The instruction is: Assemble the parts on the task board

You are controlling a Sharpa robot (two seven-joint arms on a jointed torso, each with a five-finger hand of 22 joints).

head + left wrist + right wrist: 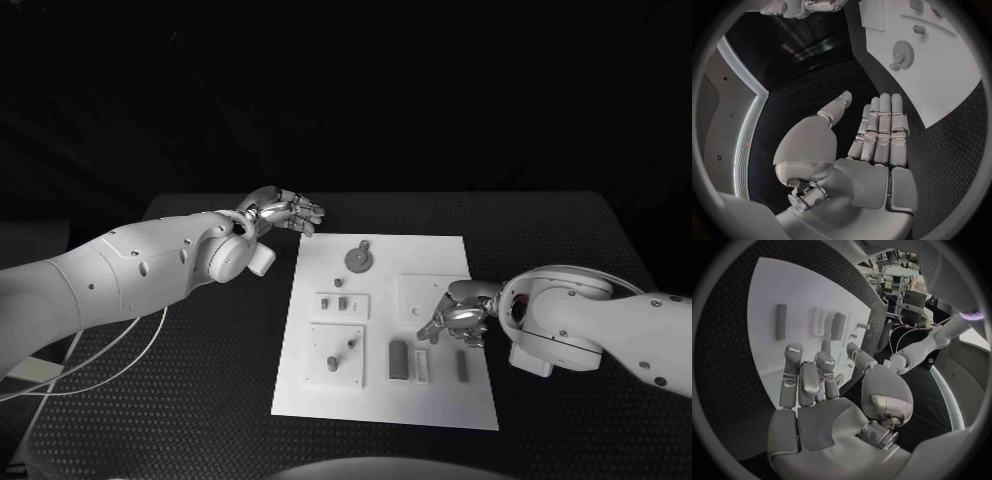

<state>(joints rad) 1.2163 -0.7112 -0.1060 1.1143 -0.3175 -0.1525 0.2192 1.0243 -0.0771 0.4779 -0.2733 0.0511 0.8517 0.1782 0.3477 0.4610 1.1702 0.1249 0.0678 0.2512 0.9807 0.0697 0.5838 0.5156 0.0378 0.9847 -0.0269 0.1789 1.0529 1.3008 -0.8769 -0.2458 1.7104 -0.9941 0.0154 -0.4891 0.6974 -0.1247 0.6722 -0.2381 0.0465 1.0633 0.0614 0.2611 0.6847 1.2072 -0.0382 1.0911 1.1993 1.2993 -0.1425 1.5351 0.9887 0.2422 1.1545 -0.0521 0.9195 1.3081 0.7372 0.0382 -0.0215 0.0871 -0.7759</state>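
The left hand is held open and empty at the upper left, just off the task board. The board is centred on the tabletop, its parts scattered across it. At right, the right hand is poised, fingers spread and empty, over the board's edge; a careless descent could scatter loose parts.

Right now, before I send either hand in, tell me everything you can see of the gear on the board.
The gear is a small grey disc with teeth around its rim, seen clearly in the left wrist view. It lies flat on the white board near the far edge, with a small round knob beside it. It looks like plastic or metal; I cannot tell which. Neither hand touches it: the left hand hovers off the board's far left corner, and the right hand is over the board's right side.
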